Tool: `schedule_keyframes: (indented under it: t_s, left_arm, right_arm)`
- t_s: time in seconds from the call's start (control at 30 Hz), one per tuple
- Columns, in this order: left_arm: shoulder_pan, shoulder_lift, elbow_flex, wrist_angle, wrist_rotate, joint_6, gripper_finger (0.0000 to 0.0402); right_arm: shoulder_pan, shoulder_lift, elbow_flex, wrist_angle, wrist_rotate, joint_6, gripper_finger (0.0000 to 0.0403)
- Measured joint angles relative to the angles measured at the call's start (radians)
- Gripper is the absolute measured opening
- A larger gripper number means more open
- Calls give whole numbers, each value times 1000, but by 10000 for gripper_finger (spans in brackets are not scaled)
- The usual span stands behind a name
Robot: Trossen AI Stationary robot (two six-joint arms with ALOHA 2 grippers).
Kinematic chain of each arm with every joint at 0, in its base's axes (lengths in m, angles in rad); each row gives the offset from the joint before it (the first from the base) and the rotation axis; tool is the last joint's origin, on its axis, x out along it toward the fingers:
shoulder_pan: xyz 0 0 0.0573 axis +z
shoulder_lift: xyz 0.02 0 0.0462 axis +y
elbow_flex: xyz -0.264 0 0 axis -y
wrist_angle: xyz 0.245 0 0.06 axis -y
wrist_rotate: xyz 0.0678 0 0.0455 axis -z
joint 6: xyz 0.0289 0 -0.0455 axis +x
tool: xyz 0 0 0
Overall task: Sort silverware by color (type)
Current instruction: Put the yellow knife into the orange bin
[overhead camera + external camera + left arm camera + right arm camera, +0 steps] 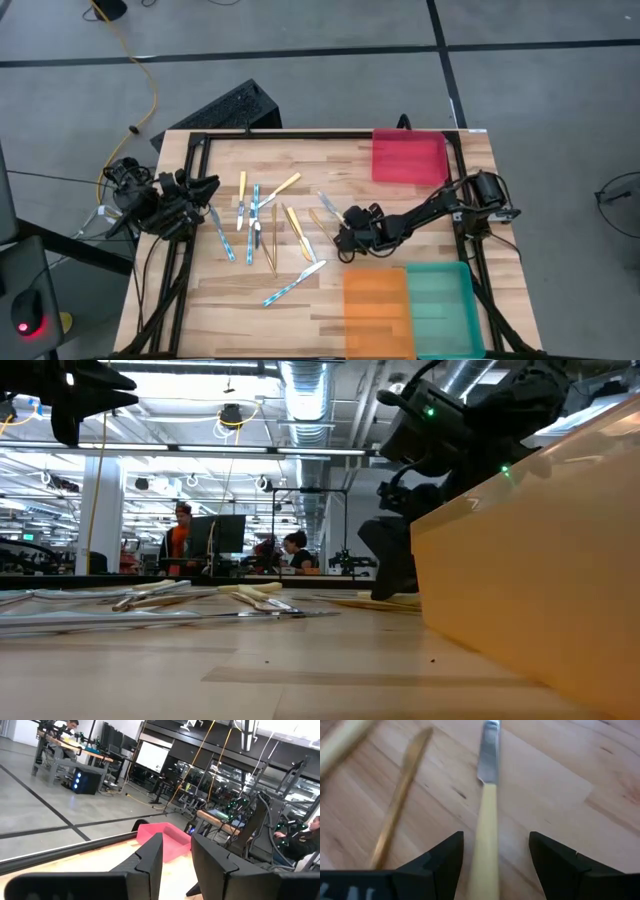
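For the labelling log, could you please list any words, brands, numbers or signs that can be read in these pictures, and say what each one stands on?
None can be read in any view.
The red tray, orange tray and teal tray: plain, no marking.
The yellow-handled knife between the open fingers of the right gripper: no stamp visible.
The left gripper, open at the table's left edge: no label showing.
The monitors in the room behind: too far to read.

Three trays — red (408, 157), orange (375, 305), teal (442, 300).
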Motion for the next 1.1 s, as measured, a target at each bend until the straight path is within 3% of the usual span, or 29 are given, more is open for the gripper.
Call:
schedule_keyframes:
  t_s: [0.27, 0.63, 1.1]
  left_arm:
    - [0, 0, 0, -5, 0, -1, 89]
    - [0, 0, 0, -25, 0, -8, 89]
    - [0, 0, 0, -26, 0, -11, 89]
  right_arm:
    - [-16, -6, -47, 19, -47, 3, 224]
    - [-19, -5, -51, 5, -56, 4, 79]
    - [-17, -13, -53, 52, -39, 5, 74]
